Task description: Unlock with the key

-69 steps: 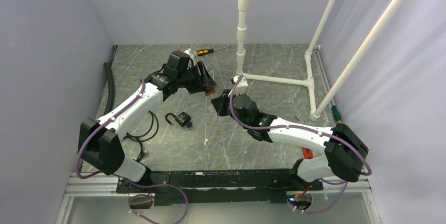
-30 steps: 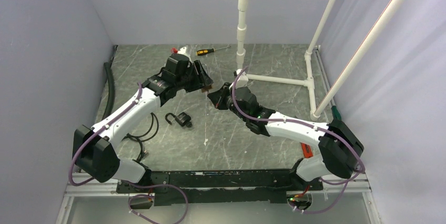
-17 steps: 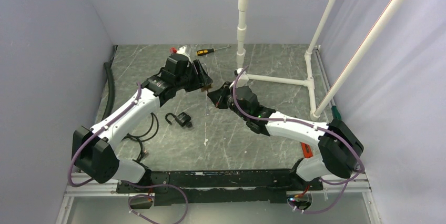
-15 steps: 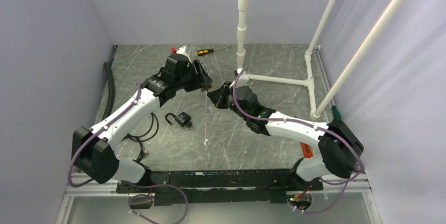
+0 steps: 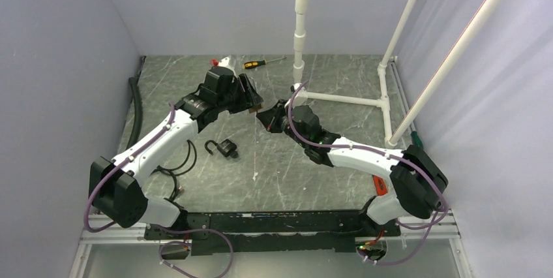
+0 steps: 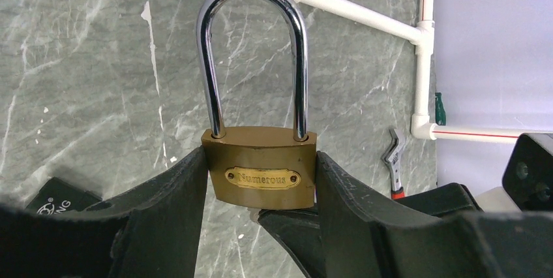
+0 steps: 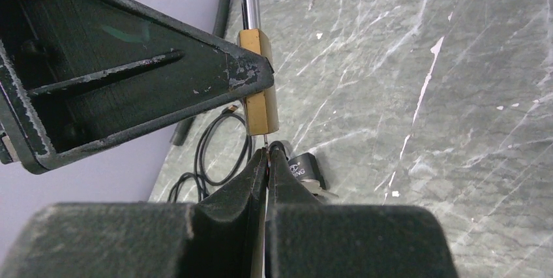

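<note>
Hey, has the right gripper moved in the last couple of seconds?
Yes. The right gripper has shifted toward the far end of the table, closer to the white pipe frame.

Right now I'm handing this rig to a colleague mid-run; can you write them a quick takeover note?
Left gripper: clamped on the brass padlock, held above the table, shackle closed.
Right gripper: shut on the key, tip at the padlock's underside; how deep, I cannot tell.
Done: lock and key in hand, brought together.
Left: seat the key, turn it, free the shackle.
A black padlock lies on the table.
</note>
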Motion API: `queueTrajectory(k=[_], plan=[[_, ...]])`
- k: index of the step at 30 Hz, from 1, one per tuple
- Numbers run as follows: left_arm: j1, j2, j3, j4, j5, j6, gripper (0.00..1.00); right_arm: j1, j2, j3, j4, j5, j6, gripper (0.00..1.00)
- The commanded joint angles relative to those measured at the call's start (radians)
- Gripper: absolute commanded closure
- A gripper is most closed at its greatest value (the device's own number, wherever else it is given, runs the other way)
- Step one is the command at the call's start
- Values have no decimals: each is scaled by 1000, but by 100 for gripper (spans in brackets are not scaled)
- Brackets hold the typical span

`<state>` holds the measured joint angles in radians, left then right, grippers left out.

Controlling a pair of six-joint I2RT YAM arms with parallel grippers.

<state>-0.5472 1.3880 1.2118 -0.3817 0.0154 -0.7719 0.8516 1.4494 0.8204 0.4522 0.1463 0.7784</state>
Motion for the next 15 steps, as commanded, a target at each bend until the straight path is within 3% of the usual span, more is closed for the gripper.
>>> queueTrajectory(k=[1, 15], plan=[[-7, -53, 9, 30, 23, 0, 100, -40, 14, 44, 74, 62, -10, 100], [-7, -73, -5, 58, 42, 4, 100, -57, 64, 107, 160, 94, -59, 100]])
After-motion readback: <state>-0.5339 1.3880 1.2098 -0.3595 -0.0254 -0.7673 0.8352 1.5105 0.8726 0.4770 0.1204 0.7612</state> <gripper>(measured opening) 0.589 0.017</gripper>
